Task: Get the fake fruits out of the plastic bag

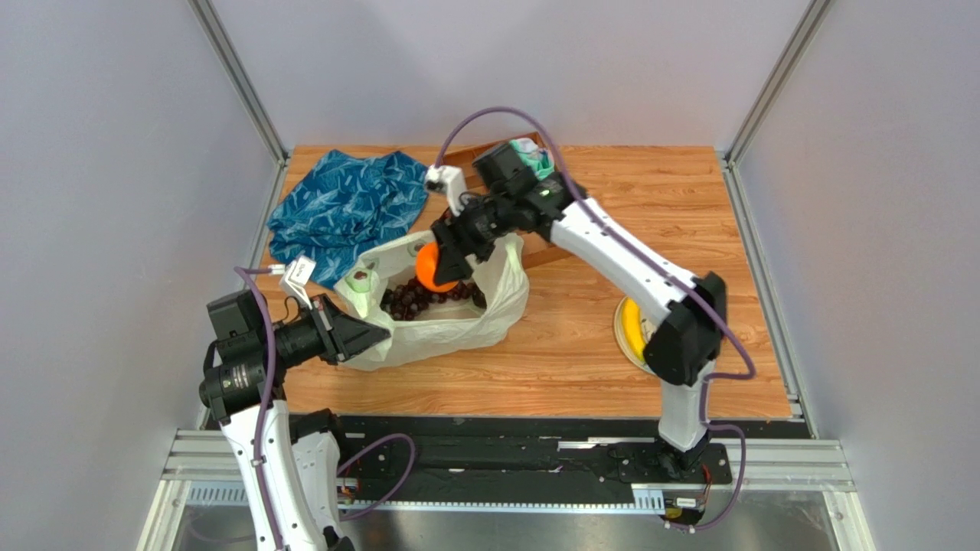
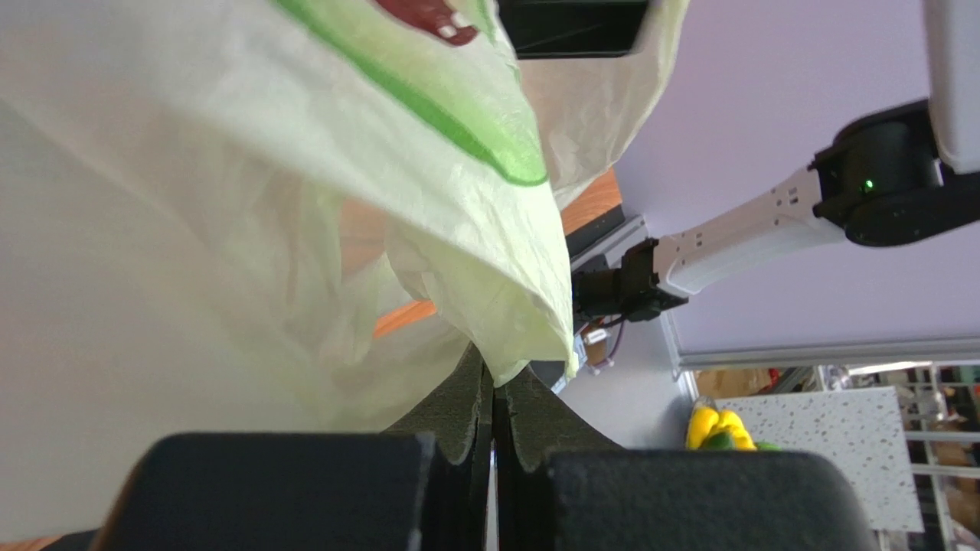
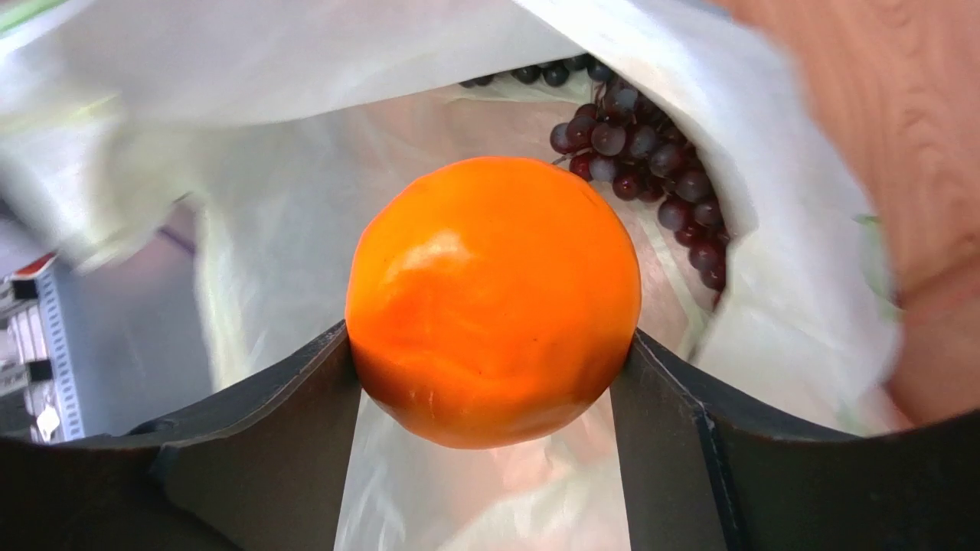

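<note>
The right gripper (image 1: 451,258) grips the orange (image 3: 492,299). One finger presses on each side of it. The orange is round, so it has no long side and does not point any way. It sits at the tips of the fingers, over the open mouth of the bag (image 1: 449,310).

The bag lies on the table (image 1: 690,230) under this gripper. Its long side runs from the left gripper (image 1: 374,336) across to just past the right gripper. Its mouth opens up toward the right gripper.

The grapes (image 3: 656,172) are dark and lie low in the bag, past the orange and a bit to one side of the fingers. The bunch stretches along the bag wall. Some of it is hidden by the orange and by folds of the bag.

The left gripper is squeezed shut on the bag's near edge. In its own view a thin fold of bag goes down between the two closed fingers (image 2: 460,402). The bag fills most of that view, so what is inside cannot be seen from there.

A printed green and red design shows at the bag's edge just beyond the left gripper. A blue cloth (image 1: 345,212) lies farther past it. The far side of the right wrist view is blurry.
</note>
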Available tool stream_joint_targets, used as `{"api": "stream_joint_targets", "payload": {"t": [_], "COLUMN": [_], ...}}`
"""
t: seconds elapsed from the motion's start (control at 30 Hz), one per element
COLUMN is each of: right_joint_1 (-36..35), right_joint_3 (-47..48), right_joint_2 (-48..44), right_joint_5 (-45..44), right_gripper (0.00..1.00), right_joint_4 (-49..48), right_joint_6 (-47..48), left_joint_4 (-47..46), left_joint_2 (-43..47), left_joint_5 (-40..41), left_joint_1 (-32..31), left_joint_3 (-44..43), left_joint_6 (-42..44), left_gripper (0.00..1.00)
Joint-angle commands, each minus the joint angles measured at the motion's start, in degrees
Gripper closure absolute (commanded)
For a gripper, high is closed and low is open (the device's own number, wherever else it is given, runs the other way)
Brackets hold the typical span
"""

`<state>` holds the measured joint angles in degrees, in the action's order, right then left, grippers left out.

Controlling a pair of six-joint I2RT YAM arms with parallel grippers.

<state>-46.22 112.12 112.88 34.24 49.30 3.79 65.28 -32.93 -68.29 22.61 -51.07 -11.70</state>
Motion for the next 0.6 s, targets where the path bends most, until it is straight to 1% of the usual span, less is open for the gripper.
{"api": "stream_joint_targets", "payload": {"t": [0.0, 0.07, 0.1, 0.13, 0.17, 0.2, 0.23, 0.27, 0.3, 0.37, 0.4, 0.43, 0.47, 0.5, 0.53, 0.57], "right_joint_1": [1.8, 3.1, 4.0, 6.4, 8.0, 12.1, 14.6, 17.4, 23.4, 28.7, 33.4, 35.4, 37.5, 40.6, 41.7, 42.5], "right_joint_3": [-0.3, -2.8, -3.8, -5.2, -8.1, -10.4, -12.7, -15.0, -20.1, -25.5, -30.4, -33.4, -36.1, -38.6, -43.7, -45.7], "right_joint_2": [-10.3, -14.1, -17.6, -19.5, -22.8, -25.0, -26.9, -28.7, -32.2, -35.3, -37.6, -39.0, -40.4, -41.5, -43.6, -44.3], "right_joint_5": [10.7, 9.1, 8.1, 6.2, 5.1, 3.7, 0.7, 0.0, -0.7, -4.9, -6.6, -10.8, -12.5, -14.3, -18.4, -20.3], "right_gripper": [0.64, 0.64, 0.64, 0.64, 0.64, 0.64, 0.64, 0.64, 0.65, 0.64, 0.64, 0.65, 0.65, 0.65, 0.65, 0.65], "right_joint_4": [10.2, 12.1, 14.2, 15.7, 17.5, 21.1, 22.7, 24.5, 29.0, 33.2, 37.2, 38.3, 38.4, 36.9, 35.3, 33.3], "right_joint_6": [9.1, 11.5, 13.5, 14.7, 18.4, 20.4, 22.6, 25.1, 31.9, 38.6, 46.8, 49.1, 51.4, 53.1, 54.9, 55.1], "left_joint_4": [-11.6, -15.1, -16.1, -18.3, -19.1, -19.7, -20.7, -20.9, -21.1, -21.2, -21.6, -22.1, -22.7, -24.1, -24.8, -25.5], "left_joint_2": [-1.0, -1.2, -1.3, -1.3, -1.3, -1.0, -0.7, -0.1, 0.3, 1.7, 2.2, 2.7, 3.6, 3.8, 4.1, 4.2], "left_joint_5": [0.1, 0.8, 1.0, 0.9, 0.9, 0.8, 0.9, 0.9, 0.9, 0.8, 1.0, 0.9, 1.0, 1.0, 1.0, 1.0], "left_joint_1": [0.7, 0.6, 0.6, 0.6, 0.6, 0.6, 0.6, 0.6, 0.6, 0.5, 0.6, 0.5, 0.6, 0.6, 0.6, 0.5], "left_joint_3": [2.5, 3.7, 4.0, 4.9, 5.2, 5.7, 6.1, 6.3, 6.9, 7.6, 8.5, 9.1, 9.7, 10.6, 11.0, 11.3], "left_joint_6": [-6.4, -7.6, -8.2, -9.4, -9.9, -10.3, -10.9, -11.0, -11.1, -11.3, -11.5, -12.3, -12.9, -13.5, -14.7, -15.1], "left_gripper": [1.0, 1.0, 1.0, 1.0, 1.0, 1.0, 1.0, 1.0, 1.0, 1.0, 1.0, 1.0, 1.0, 1.0, 1.0, 1.0]}}
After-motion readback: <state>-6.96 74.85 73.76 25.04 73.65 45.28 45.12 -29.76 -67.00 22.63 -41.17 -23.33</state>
